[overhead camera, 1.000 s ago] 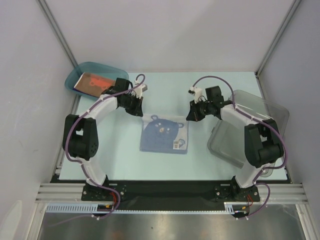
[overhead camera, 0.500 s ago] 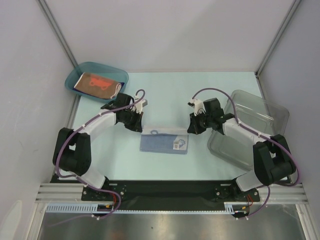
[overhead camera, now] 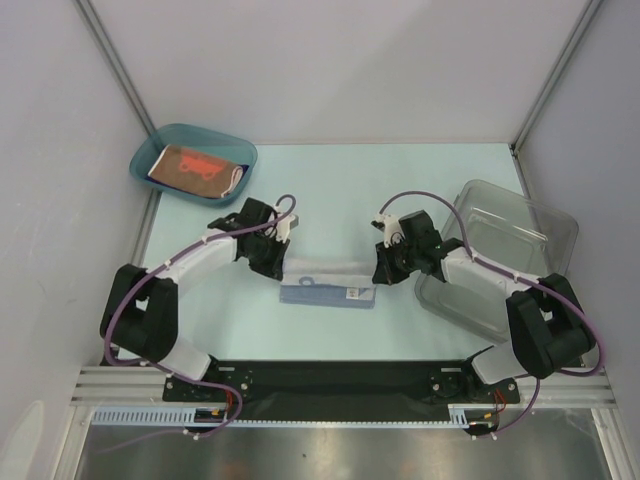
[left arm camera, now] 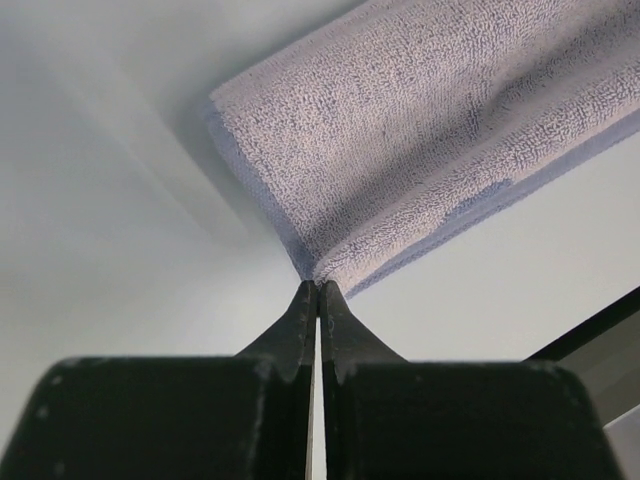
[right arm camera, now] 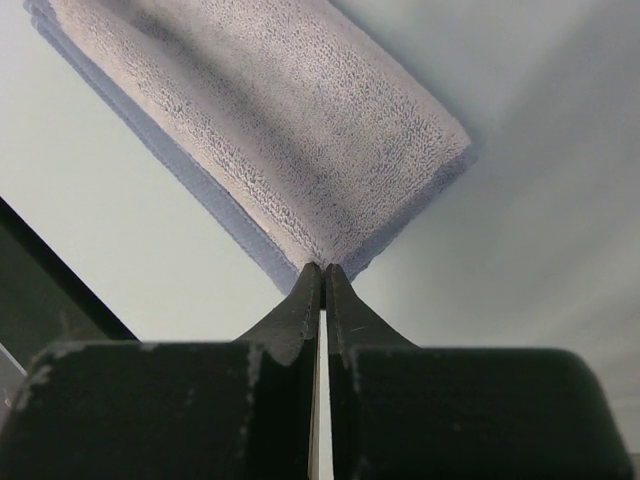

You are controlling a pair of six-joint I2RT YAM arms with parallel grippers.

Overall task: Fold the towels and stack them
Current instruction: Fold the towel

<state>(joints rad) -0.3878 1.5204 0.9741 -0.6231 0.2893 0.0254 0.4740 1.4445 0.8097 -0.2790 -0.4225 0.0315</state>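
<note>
The light-blue towel point(overhead camera: 328, 288) lies at the middle of the bench point(overhead camera: 330, 180), doubled into a narrow band, its upper layer raised in a soft roll. The left tool point(left arm camera: 318, 285) is pinched tight on the band's 9 o'clock corner. The right tool point(right arm camera: 324, 268) is pinched the same way on the 3 o'clock corner, each with terry cloth between its closed tips. A brown-red towel point(overhead camera: 195, 165) lies folded in the teal tray point(overhead camera: 143, 158) at 10 o'clock. A clear bin point(overhead camera: 520, 225) stands at 3 o'clock on the pale, matt bench top. Plain grey-white walls point(overhead camera: 330, 70) close three sides, and a metal rail point(overhead camera: 120, 383) runs along 6 o'clock.
</note>
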